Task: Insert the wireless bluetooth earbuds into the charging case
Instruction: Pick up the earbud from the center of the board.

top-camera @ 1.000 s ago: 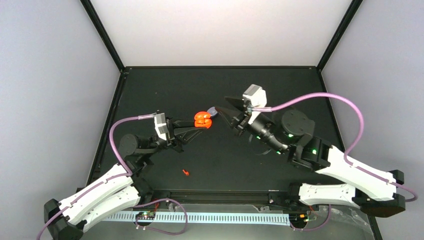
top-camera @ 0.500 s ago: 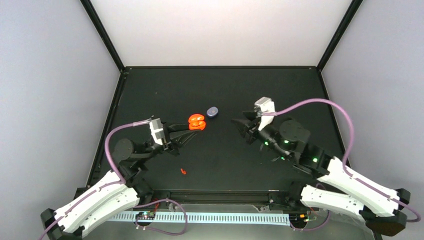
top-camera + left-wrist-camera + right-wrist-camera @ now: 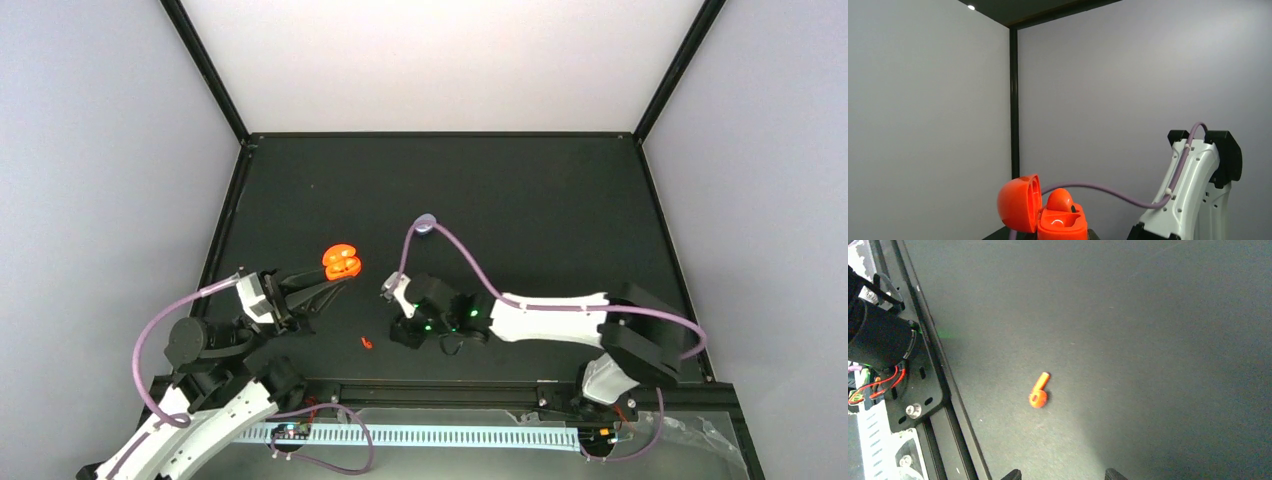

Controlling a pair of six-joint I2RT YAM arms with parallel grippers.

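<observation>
We see the left gripper [image 3: 338, 278] clamped on the open orange charging case [image 3: 1050, 215], with a seated earbud [image 3: 1060, 199] inside. Nearer the arm bases than that case, the loose red-orange earbud [image 3: 1038, 393] lies on the table [image 3: 1148, 340], just ahead of the right gripper [image 3: 1063, 475], whose parted jaws hold nothing.
</observation>
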